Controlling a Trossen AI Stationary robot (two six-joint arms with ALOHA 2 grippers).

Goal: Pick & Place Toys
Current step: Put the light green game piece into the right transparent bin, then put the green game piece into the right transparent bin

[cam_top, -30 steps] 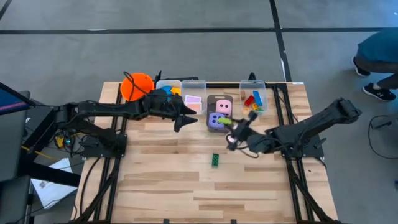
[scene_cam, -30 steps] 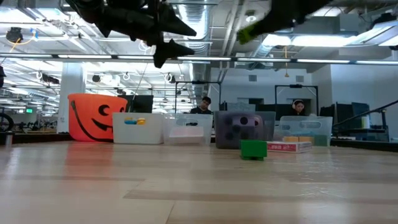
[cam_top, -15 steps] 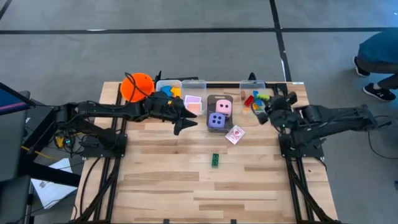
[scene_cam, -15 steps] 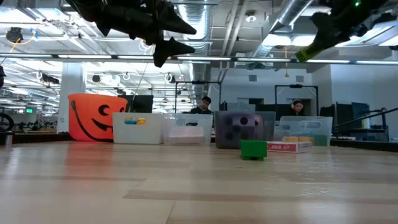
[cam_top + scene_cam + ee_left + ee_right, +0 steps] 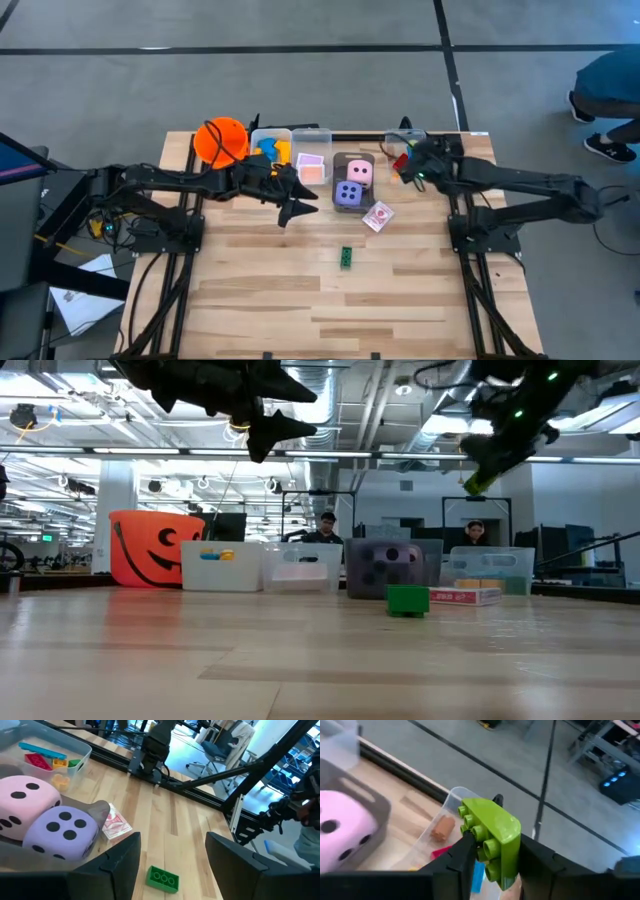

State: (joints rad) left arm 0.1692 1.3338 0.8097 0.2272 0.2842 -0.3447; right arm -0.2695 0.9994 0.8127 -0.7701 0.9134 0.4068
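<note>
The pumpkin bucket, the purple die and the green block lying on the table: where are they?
Pumpkin bucket (image 5: 150, 550), low view, its painted face.
Purple die (image 5: 57, 830), left wrist view, its dotted top face.
Green block on the table (image 5: 346, 258), high view, its studded top.

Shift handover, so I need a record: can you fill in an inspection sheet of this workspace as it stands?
Surface: wooden table, largely bare in front.
Job's things: lime block in the right gripper over the end bin; green block and card loose on the table; pink die and purple die in the grey bin.
Clutter: orange bucket at the back.
Grippers: left gripper open, empty, raised near the bins.
Cables: black ones on the table's left side.
Surroundings: person beyond the right corner.
</note>
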